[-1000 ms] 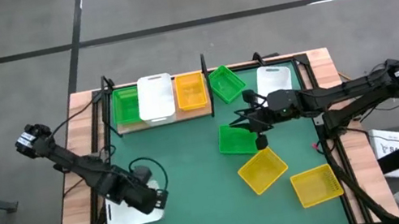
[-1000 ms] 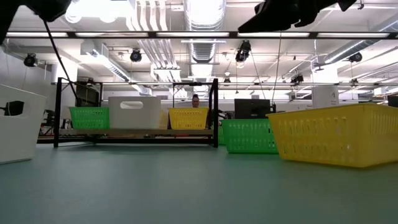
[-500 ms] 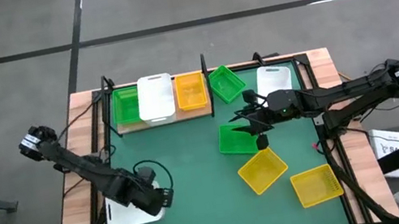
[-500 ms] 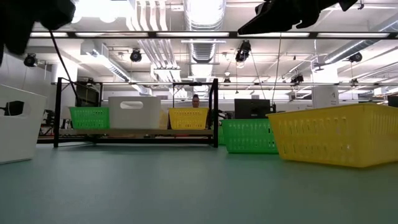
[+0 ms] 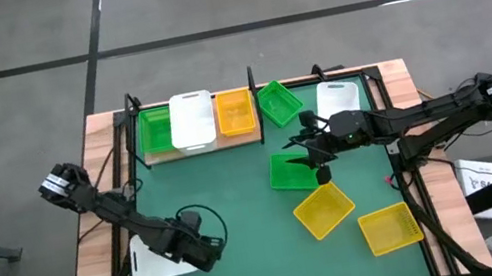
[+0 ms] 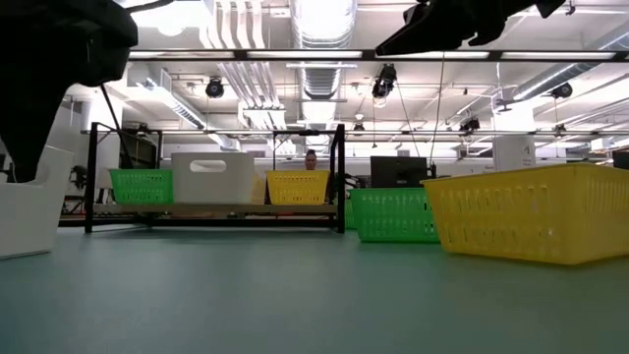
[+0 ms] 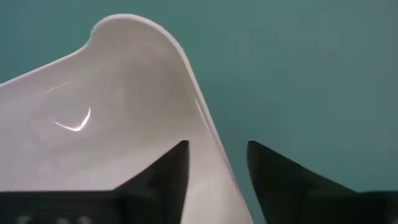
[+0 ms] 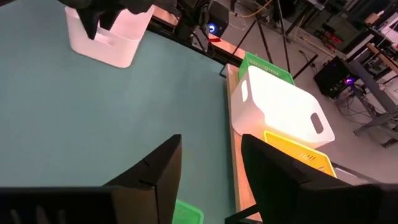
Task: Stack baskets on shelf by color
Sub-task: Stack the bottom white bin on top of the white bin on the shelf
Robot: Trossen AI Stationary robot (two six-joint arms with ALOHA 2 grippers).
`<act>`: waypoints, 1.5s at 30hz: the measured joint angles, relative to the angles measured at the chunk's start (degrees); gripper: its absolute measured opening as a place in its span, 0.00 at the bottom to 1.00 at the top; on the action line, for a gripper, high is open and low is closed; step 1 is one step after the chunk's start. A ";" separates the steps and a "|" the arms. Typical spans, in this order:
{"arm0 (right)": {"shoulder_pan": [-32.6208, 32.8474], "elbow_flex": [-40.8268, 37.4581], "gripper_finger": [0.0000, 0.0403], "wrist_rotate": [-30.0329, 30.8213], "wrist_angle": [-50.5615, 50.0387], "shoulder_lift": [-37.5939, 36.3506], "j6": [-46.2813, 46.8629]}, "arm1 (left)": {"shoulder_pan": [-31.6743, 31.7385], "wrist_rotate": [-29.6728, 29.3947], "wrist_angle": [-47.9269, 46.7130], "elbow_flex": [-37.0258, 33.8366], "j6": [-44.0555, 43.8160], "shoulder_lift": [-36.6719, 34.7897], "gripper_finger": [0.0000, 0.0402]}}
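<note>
The light-brown wooden shelf [image 5: 202, 147] holds one green, one white and one yellow perforated plastic basket [image 5: 234, 113]; six more lie off it, unstacked. Well off the shelf, the left gripper [image 5: 207, 250] straddles a white basket's [image 5: 156, 259] rim, fingers apart; nearer it, the right gripper [image 5: 315, 158] gapes empty above a green basket [image 5: 289, 172]

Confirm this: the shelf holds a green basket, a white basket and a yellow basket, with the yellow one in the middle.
Not quite. The shelf does hold three baskets, but the white basket sits in the middle; the green basket and the yellow basket flank it at the ends. The high view shows this, and the low view agrees.
</note>
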 joint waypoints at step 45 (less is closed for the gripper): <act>0.00 -0.06 0.32 0.02 -2.36 0.00 1.46 | 29.22 -20.80 -32.51 37.40 114.43 -1.76 0.00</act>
